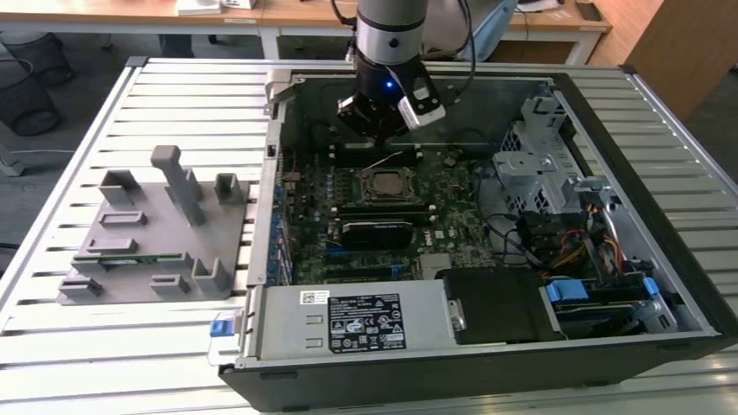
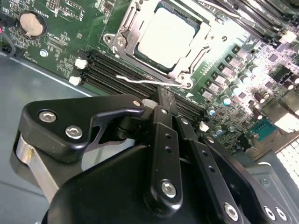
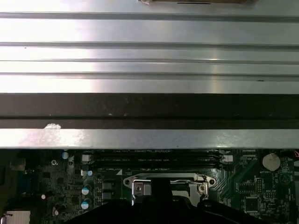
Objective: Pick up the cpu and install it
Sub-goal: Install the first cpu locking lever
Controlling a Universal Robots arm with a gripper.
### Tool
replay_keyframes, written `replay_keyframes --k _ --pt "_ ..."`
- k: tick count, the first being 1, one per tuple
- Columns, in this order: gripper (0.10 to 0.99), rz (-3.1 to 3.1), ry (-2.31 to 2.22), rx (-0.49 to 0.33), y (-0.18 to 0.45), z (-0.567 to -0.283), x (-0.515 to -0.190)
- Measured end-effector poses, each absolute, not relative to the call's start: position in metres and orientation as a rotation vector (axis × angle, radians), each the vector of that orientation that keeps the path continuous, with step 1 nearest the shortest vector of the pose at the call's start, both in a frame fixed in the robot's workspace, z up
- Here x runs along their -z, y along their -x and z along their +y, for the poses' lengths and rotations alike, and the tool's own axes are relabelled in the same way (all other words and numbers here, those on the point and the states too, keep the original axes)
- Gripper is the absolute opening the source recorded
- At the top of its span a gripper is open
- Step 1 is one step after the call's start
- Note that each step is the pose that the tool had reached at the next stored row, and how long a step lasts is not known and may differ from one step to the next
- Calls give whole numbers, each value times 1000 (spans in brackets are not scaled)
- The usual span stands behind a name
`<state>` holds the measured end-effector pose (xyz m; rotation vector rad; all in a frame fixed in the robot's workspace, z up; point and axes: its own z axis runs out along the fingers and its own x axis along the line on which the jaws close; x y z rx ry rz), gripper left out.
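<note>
Grey plastic fixture [image 1: 155, 229] on the slatted table at the exterior view's left, its slots hard to make out; open black computer case [image 1: 485, 363] holds the green motherboard [image 1: 444, 203]; pale silver square cpu [image 2: 166, 37] sits in the metal-framed socket [image 2: 122, 39]; black gripper [image 1: 372, 131] hovers just above, fingers closed; label print illegible.

The cpu [image 2: 166, 38] sits in the socket [image 2: 125, 35] below me; the fixture [image 1: 155, 229] lies at the exterior view's left of the case [image 1: 461, 346].
</note>
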<state>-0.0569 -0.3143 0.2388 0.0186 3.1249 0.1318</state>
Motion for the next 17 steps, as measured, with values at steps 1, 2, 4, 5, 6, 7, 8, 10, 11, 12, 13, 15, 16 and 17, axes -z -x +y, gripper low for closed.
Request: replay_keyframes --k 1,2,4,5,6,7,8,10,11,12,13,15,16,17 --pt "106 3125 -19 -132 57 -314 -238" --pt "106 3125 -19 -132 56 -314 -238" --pt "106 3125 -16 -132 54 -314 -236" --pt "106 3125 -13 -132 53 -314 -235" --pt "106 3125 -11 -132 51 -314 -235" --pt "106 3125 -9 -132 49 -314 -234" --pt "106 3125 -8 -132 48 -314 -234" --pt "106 3126 -5 -132 45 -314 -233" --pt "106 3126 -3 -132 45 -314 -233" --pt "106 3126 0 -131 45 -314 -232" --pt "106 3126 9 -132 45 -313 -231" --pt "106 3126 40 -132 45 -312 -230" --pt "106 3127 45 -132 45 -312 -230" --pt "106 3127 45 -132 45 -311 -229"
